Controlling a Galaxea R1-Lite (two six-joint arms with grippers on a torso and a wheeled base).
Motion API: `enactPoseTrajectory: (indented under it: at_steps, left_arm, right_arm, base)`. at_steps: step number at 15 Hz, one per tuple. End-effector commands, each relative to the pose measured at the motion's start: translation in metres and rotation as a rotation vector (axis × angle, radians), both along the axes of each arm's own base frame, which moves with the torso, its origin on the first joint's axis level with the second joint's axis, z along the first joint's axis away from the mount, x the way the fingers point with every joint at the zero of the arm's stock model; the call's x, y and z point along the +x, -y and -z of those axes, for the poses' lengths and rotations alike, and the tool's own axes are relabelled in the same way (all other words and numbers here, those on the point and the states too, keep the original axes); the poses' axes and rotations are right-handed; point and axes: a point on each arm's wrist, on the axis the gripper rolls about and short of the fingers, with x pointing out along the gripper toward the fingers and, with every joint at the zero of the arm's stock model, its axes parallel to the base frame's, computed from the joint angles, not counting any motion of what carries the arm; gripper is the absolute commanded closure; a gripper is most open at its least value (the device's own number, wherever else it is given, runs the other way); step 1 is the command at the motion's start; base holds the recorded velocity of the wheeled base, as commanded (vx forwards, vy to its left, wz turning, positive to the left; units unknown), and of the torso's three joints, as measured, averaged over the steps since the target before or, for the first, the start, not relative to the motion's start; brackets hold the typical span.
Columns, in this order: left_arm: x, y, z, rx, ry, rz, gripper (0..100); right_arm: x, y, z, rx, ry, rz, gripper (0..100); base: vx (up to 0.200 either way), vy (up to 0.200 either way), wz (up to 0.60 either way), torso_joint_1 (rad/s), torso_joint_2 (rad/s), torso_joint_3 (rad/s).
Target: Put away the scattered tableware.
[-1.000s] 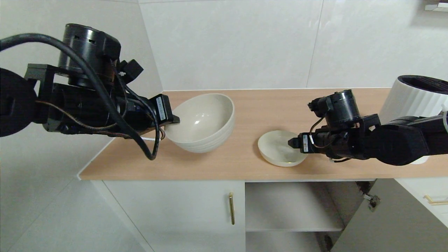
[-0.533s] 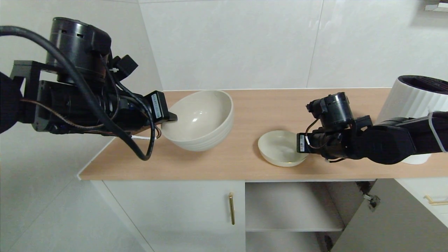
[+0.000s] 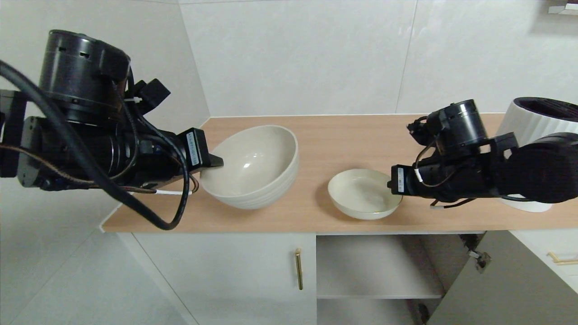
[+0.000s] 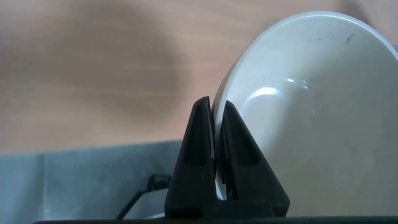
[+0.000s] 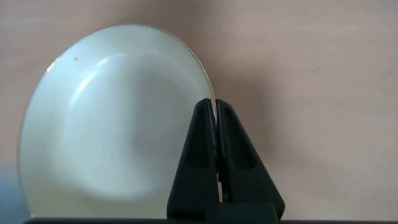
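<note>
head view: large cream ceramic bowl tilts leftward, rim clamped between left fingers; small cream dish faces up, rim clamped between right fingers.

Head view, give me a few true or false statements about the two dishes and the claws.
1. The left claw is shut on the rim of the large bowl. True.
2. The large bowl sits level on the counter. False: it is tilted.
3. The right claw grips the shallow dish by its rim. True.
4. The shallow dish lies inside the large bowl. False: they are apart, side by side.
5. The cupboard under the shallow dish is shut. False: it stands open.
</note>
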Motion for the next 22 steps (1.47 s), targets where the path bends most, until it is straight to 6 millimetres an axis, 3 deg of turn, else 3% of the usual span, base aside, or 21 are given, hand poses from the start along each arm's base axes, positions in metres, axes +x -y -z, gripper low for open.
enactPoseTrajectory:
  at_steps: [1, 5, 8, 11, 18, 22]
  left_arm:
    - [-0.018, -0.008, 0.001, -0.001, 0.001, 0.000, 100]
    - [-0.036, -0.015, -0.001, -0.009, 0.016, 0.004, 100]
    - [-0.041, -0.017, -0.004, -0.013, 0.028, 0.004, 100]
    - [-0.041, -0.016, -0.003, -0.013, 0.026, 0.007, 100]
    - [-0.036, -0.011, 0.002, -0.002, 0.004, 0.018, 100]
    - [-0.035, -0.009, 0.006, 0.004, -0.009, 0.028, 100]
  right_arm:
    - [-0.044, 0.023, -0.041, 0.066, 0.040, -0.042, 100]
    - [-0.070, 0.036, -0.054, 0.085, 0.082, -0.048, 100]
    - [-0.081, 0.042, -0.034, 0.047, 0.003, -0.044, 100]
    - [-0.088, 0.046, -0.030, 0.040, -0.008, -0.044, 100]
    - [-0.086, 0.045, -0.027, 0.035, -0.013, -0.040, 100]
    - [-0.085, 0.046, -0.026, 0.027, -0.014, -0.033, 100]
  base:
    - [0.000, 0.000, 0.00, 0.000, 0.00, 0.000]
    - [0.000, 0.000, 0.00, 0.000, 0.00, 0.000]
    - [0.000, 0.000, 0.00, 0.000, 0.00, 0.000]
    - [0.000, 0.000, 0.00, 0.000, 0.00, 0.000]
    - [-0.200, 0.000, 0.00, 0.004, 0.00, 0.004]
    - [0.000, 0.000, 0.00, 0.000, 0.00, 0.000]
